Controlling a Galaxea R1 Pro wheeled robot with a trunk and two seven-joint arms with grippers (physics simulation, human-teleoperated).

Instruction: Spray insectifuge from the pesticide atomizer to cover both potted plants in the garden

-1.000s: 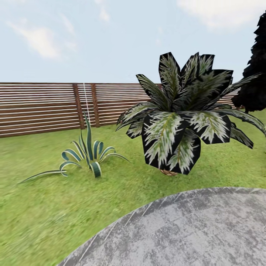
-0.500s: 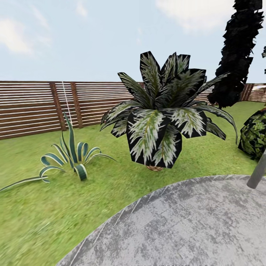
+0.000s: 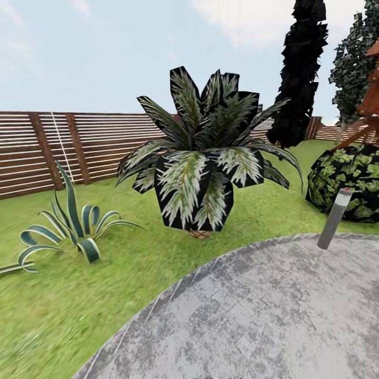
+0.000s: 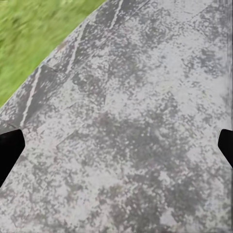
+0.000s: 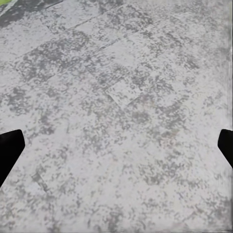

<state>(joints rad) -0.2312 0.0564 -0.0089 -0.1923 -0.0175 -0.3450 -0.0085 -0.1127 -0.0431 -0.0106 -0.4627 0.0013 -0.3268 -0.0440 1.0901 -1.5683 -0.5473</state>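
Garden (image 3: 131, 273): head view has lawn at lower left, fence (image 3: 79, 147) across mid-left, grey patio (image 3: 273, 316) lower right. Striped agave (image 3: 73, 226) at left, big palm (image 3: 202, 163) centre, bollard lamp (image 3: 335, 218) at right by a bush (image 3: 347, 181).
Left wrist: left end effector (image 4: 116, 148) spread wide over the patio, grass in the upper left corner.
Right wrist: right end effector (image 5: 116, 148) wide, over paving.

A fenced garden: lawn (image 3: 63, 310), slatted wooden fence (image 3: 100, 147), grey stone patio (image 3: 263, 316), leafy plants.
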